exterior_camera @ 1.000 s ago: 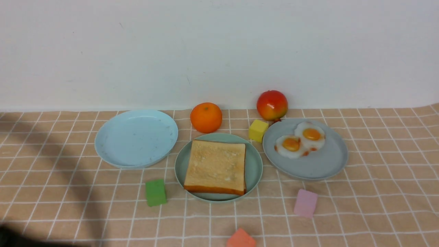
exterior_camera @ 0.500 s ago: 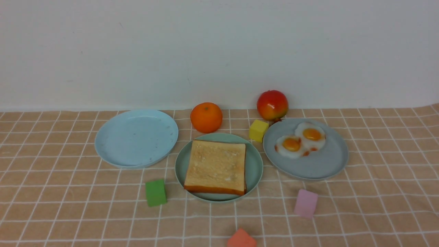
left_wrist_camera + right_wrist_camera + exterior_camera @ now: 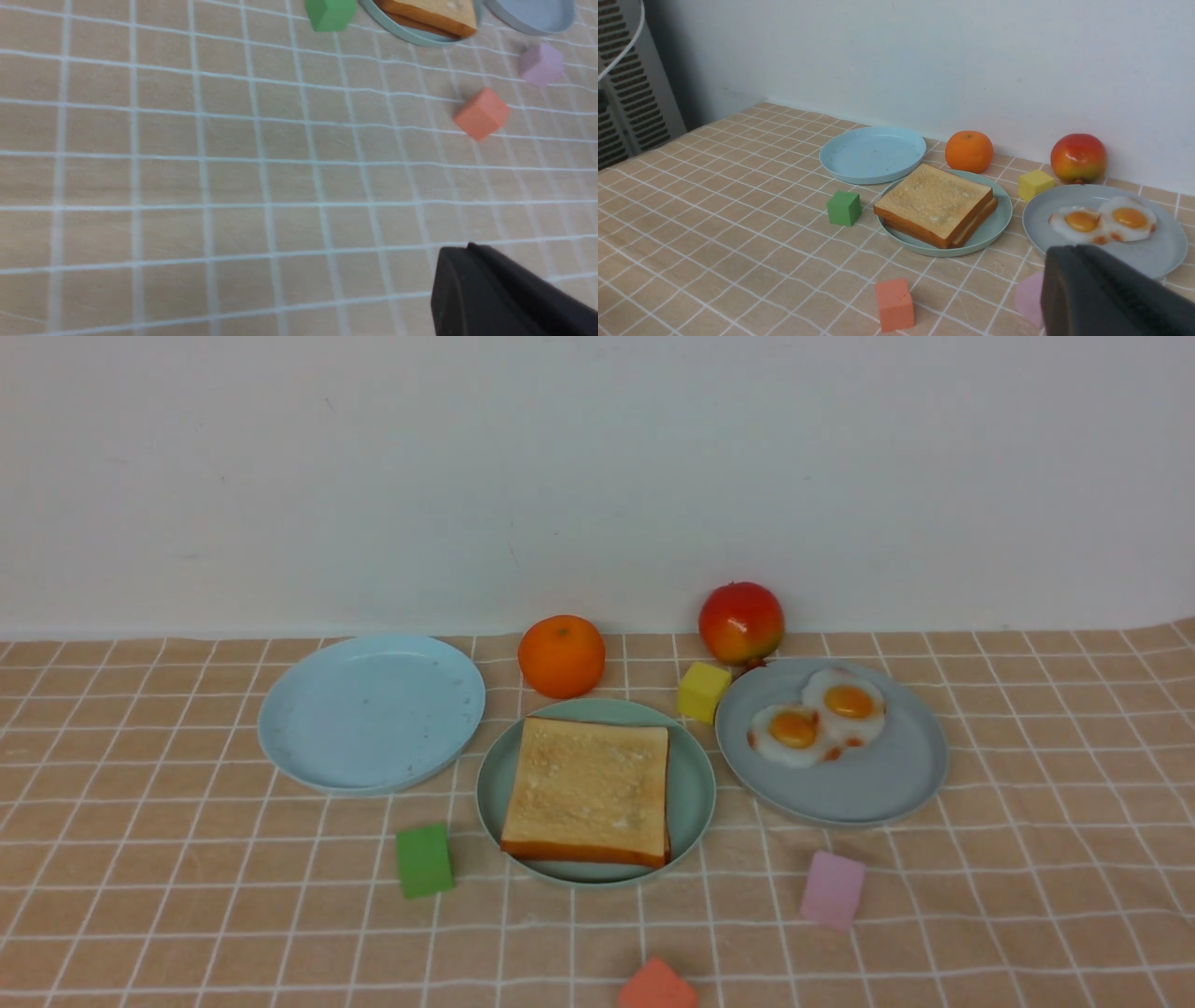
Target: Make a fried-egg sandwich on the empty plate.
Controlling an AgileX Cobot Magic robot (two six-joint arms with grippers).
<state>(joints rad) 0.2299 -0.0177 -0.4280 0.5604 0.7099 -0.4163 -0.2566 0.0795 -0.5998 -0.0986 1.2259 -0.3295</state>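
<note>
Shadow gone from left counter [image 3: 187, 896]; nothing else shifted. Peach checked cloth, plain white wall [image 3: 597, 476], vented grey unit [image 3: 626, 93] at the side. Both tools closed, empty.

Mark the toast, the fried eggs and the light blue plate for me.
toast [image 3: 586, 789]: front view, middle of the top slice.
fried eggs [image 3: 794, 729]: front view, yolk of the nearer egg.
light blue plate [image 3: 372, 711]: front view, bare middle of the dish.

Counted on the cloth
Three plates [image 3: 372, 711], two toast slices [image 3: 934, 203], two fried eggs [image 3: 820, 719], four cubes [image 3: 425, 861], two fruits [image 3: 561, 655]
</note>
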